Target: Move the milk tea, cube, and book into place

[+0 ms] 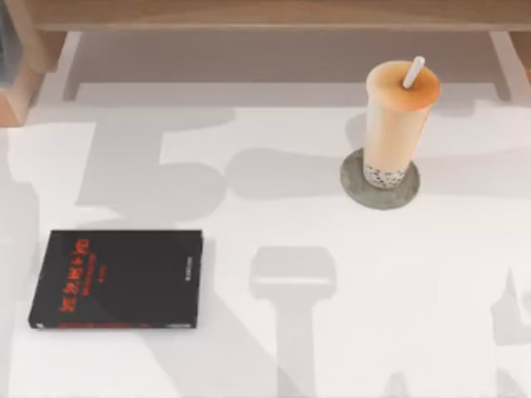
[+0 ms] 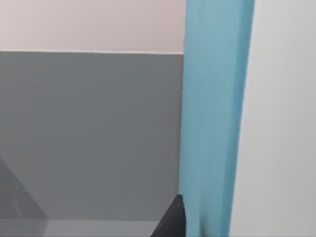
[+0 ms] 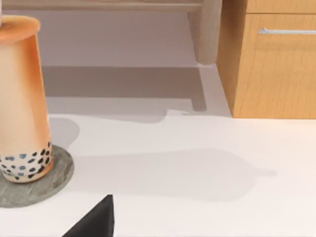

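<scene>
The milk tea stands upright on a round grey coaster at the table's back right, its white straw through the lid. In the right wrist view the milk tea is close by, and a dark part of my right gripper sits low on the table a short way from it, apart from the cup. The book shows up close in the left wrist view as a light-blue cover standing on edge. My left gripper is shut on it, one dark finger against the cover. The cube is out of view.
A thin black book with red lettering lies flat at the front left. A wooden frame runs along the back edge. A wooden drawer unit with a metal handle stands beyond the table's back right corner.
</scene>
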Available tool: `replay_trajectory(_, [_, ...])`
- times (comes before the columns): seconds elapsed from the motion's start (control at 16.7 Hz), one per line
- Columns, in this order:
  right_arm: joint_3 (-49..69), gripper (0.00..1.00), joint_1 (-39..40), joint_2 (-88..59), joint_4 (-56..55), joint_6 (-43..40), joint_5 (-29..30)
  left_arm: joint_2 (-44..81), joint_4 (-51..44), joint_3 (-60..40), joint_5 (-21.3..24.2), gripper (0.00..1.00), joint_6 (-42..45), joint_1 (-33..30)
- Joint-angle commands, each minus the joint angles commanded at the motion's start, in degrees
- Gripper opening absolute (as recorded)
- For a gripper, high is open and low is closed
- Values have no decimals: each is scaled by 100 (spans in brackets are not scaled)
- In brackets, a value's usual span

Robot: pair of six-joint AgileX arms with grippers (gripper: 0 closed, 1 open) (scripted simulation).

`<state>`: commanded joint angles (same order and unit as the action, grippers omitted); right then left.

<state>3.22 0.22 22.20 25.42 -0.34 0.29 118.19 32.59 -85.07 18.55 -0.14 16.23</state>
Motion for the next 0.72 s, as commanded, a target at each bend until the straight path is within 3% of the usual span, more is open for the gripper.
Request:
replay_trajectory(0.3, [0, 100, 0, 0, 0, 0, 0, 0, 0, 0, 0, 2, 0, 0])
replay_trajectory(0.72, [0, 100, 0, 0, 0, 0, 0, 0, 0, 0, 0, 0, 0, 0])
